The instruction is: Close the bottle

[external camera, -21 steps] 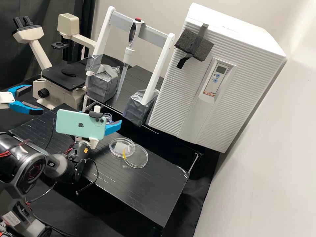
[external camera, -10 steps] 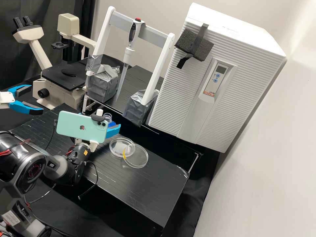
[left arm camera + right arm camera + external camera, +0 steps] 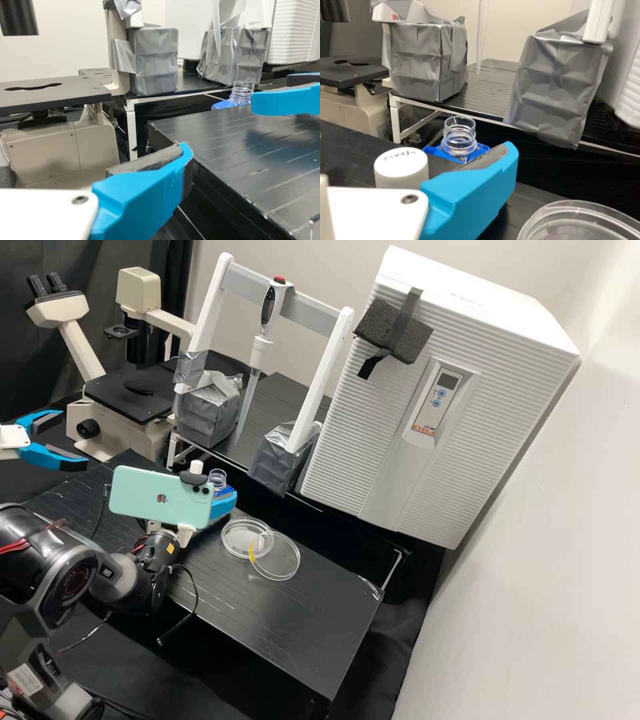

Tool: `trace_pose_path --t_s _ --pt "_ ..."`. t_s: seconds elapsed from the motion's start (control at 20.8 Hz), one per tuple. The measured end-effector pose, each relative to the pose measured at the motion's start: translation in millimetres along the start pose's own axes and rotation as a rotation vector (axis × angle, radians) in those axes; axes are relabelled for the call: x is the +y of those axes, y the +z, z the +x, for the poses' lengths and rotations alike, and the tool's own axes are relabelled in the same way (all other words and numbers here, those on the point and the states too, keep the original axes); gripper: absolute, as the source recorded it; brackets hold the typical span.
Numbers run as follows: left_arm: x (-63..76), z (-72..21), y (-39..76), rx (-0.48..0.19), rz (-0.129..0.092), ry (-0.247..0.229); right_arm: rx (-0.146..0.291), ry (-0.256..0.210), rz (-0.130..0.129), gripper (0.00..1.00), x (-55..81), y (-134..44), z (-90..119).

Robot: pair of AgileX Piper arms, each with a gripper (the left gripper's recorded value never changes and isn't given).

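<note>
From the high view, the left end effector (image 3: 72, 440) hangs at the far left edge, beside the microscope (image 3: 113, 410), its two blue fingers spread wide with nothing between them. The right end effector (image 3: 225, 501), with a mint-green phone (image 3: 160, 497) mounted on its wrist, is at the back edge of the front table (image 3: 287, 613). It is right up against the bottle (image 3: 218, 477), a small clear one that stands upright with its mouth open. How far this end effector is open I cannot tell. Two clear dishes (image 3: 245, 537) overlap on the table near it, and a large white machine (image 3: 433, 393) stands farther back. In the left wrist view, the left end effector gapes wide and empty. The bottle stands well beyond it on a blue base (image 3: 223, 105), in front of taped grey blocks (image 3: 150, 60). In the right wrist view, the uncapped bottle sits in the blue base close ahead of the right end effector. A white cap (image 3: 400, 167) with handwriting on top shows just beside that end effector; whether it is gripped cannot be told.
</note>
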State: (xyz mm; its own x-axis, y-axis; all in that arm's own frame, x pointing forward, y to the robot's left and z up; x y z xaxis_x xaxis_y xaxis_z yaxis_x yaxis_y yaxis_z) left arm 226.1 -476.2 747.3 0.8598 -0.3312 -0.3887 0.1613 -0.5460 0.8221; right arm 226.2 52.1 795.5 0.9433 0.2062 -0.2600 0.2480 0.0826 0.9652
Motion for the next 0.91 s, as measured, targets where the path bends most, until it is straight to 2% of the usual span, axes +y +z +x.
trace_pose_path --t_s 0.14,0.43,0.67,0.91 --pt "0.0 0.0 0.0 0.000 0.000 0.000 0.001 -0.001 0.000 0.00 -0.2 -0.2 0.1" --pt "0.0 0.0 0.0 0.000 0.000 0.000 0.013 -0.035 0.004 0.00 -7.4 -2.5 2.8" --pt "-0.1 0.1 0.3 -0.001 0.000 0.000 0.017 -0.039 0.001 0.00 -8.5 -3.5 3.2" --pt "-2.8 0.9 0.1 -0.001 0.018 -0.011 0.009 -0.030 0.005 0.00 -7.8 -2.6 3.3"
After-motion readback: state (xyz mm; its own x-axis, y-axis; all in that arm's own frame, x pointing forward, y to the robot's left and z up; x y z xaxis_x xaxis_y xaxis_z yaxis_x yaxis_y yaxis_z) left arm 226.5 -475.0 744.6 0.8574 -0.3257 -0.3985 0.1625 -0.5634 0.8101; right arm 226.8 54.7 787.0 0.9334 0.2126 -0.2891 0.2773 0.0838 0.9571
